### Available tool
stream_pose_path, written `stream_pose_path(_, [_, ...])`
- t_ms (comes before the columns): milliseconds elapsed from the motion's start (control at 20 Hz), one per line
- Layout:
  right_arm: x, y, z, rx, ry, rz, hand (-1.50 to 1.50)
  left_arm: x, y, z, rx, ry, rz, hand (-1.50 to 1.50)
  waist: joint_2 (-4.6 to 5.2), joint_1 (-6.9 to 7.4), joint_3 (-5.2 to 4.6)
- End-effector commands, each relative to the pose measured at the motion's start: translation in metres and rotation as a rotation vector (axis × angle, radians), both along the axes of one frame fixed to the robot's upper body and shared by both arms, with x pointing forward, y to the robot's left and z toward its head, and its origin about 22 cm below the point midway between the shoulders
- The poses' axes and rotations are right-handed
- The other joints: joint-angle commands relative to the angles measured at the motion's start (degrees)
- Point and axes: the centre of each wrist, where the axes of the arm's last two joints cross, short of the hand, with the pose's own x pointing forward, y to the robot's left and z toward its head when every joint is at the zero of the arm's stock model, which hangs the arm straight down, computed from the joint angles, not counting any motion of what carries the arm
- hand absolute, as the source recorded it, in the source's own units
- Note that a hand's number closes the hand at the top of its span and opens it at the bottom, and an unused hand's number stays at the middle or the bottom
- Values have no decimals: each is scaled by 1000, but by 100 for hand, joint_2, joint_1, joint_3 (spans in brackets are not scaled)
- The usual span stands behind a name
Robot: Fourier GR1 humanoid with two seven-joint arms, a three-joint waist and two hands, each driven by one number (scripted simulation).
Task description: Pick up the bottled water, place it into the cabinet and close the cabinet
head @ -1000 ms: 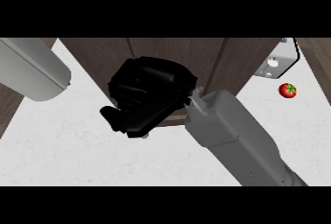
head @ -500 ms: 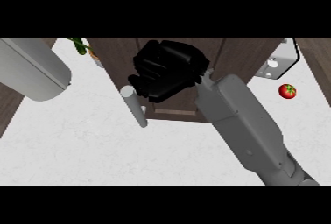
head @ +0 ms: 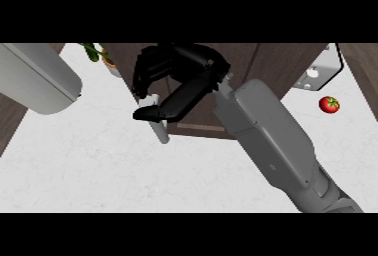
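My right hand (head: 184, 75) reaches up to the dark wooden cabinet (head: 258, 60) at the far side of the counter. Its fingers (head: 146, 70) hang loosely bent and its thumb (head: 171, 104) stretches down to the left. The top of a pale grey bar shows between them. The thumb's tip touches the top of this bar (head: 156, 129), which looks like the cabinet door's handle. The grey right forearm (head: 269, 135) runs in from the lower right. I see no bottled water; the hand and arm hide part of the cabinet front. Only the left forearm (head: 37, 75) shows at the upper left, not its hand.
A red tomato (head: 329, 104) lies on the white counter (head: 88, 175) at the right. A grey metal fitting (head: 319, 72) sits above it by the cabinet's right edge. A green plant (head: 96, 51) stands at the back left.
The right hand has risen from low in front of the cabinet up to its front and uncurled. The pale bar came into view and now sits under the thumb.
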Motion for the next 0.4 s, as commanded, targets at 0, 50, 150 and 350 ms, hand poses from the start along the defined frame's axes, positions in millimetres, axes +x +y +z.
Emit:
stream_pose_path(0, [23, -21, 63, 110, -130, -211, -150, 5, -2, 4, 13, -3, -25, -150, 38, 32, 31])
stream_pose_path(50, [25, -22, 53, 106, -125, -252, -150, 6, -5, 4, 6, -19, -24, -150, 47, 39, 30])
stream_pose_path(150, [24, -20, 65, 113, -116, -266, -150, 6, -8, -1, 5, -3, -54, -150, 29, 22, 27])
stream_pose_path(350, [20, -8, 69, 125, -122, -251, -150, 17, -13, -4, 8, -11, -64, -150, 38, -23, 25])
